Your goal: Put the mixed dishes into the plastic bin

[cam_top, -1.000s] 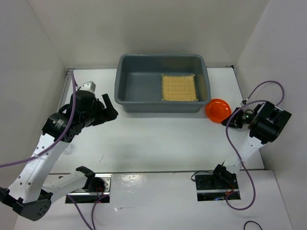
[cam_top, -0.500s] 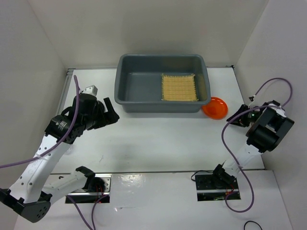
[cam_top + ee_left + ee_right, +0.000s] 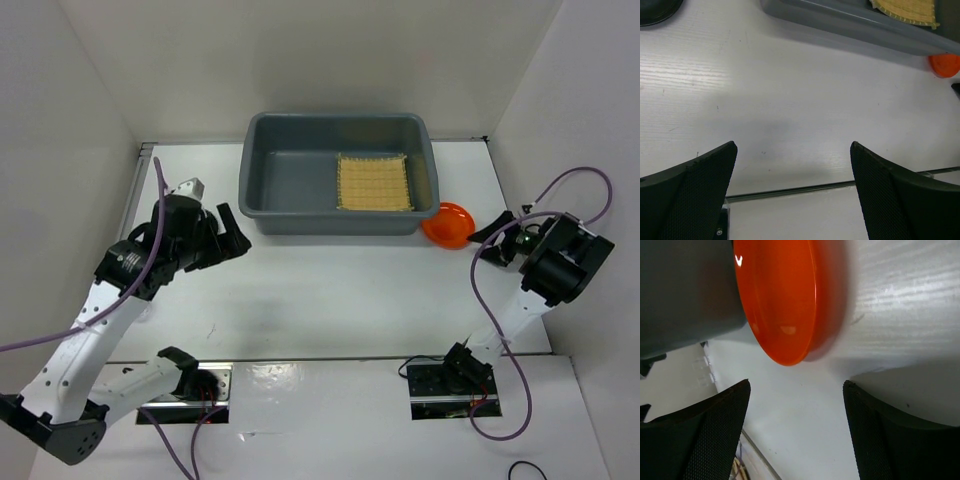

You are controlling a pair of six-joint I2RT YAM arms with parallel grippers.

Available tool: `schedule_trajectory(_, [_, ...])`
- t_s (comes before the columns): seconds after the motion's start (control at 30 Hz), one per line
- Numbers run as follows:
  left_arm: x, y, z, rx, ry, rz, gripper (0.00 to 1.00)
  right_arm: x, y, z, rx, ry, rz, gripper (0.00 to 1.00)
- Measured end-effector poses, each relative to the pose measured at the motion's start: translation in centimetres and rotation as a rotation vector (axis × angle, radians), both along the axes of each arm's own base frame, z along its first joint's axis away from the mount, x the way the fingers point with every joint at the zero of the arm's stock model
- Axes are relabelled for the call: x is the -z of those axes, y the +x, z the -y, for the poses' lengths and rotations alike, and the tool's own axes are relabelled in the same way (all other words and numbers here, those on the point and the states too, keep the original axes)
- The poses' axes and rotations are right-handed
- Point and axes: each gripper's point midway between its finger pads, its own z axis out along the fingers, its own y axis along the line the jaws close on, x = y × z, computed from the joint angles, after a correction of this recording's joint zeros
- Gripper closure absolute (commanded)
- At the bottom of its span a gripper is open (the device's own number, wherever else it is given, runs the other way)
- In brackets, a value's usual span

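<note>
Now, mat [image 3: 373, 182]: in plastic bin [image 3: 247, 190].
orange plate [image 3: 447, 224]: against bin's outside.
left gripper [image 3: 793, 145]: wide apart, empty.
right gripper [image 3: 796, 385]: wide apart, empty.

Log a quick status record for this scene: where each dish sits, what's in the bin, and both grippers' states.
bin: holds the bamboo mat, on its right side
orange plate: outside the bin, by its near right corner
black plate: on the table, only its edge in the left wrist view
left gripper: open, empty
right gripper: open, facing the orange plate, not gripping it
</note>
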Motion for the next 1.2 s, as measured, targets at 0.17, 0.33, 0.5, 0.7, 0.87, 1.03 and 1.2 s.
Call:
schedule_trajectory(0.17, [-0.5,-1.3,-0.5,-0.017,-0.030,0.010,0.00,0.1,2.0,-0.5,0.000,0.053,-0.006,0.24])
schedule_trajectory(0.33, [-0.3,-2.4,-0.9,-0.032,-0.038,-0.013,0.00,0.6,4.9,-1.4,-0.044,0.065,0.017,0.46])
schedule_trajectory(0.5, [-0.2,-2.9,-1.0,-0.055,-0.056,-0.032,0.00,2.2,6.3,-1.6,-0.065,0.026,0.026,1.00])
schedule_trajectory(0.7, [-0.5,-3.1,-1.0,-0.058,-0.069,-0.019,0.00,2.0,5.7,-1.1,-0.051,-0.028,0.019,1.00])
schedule_trajectory(0.87, [-0.5,-2.3,-0.5,-0.046,-0.074,-0.018,0.00,-3.2,3.8,0.9,0.002,-0.190,0.051,1.00])
schedule_trajectory(1.03, [0.1,-1.0,0.4,-0.019,-0.057,-0.033,0.00,-17.6,4.5,3.7,0.086,-0.523,0.321,1.00])
schedule_trajectory(1.2, [0.8,0.2,0.8,0.002,-0.028,-0.040,0.00,-34.2,6.1,-0.7,0.051,-0.774,0.702,1.00])
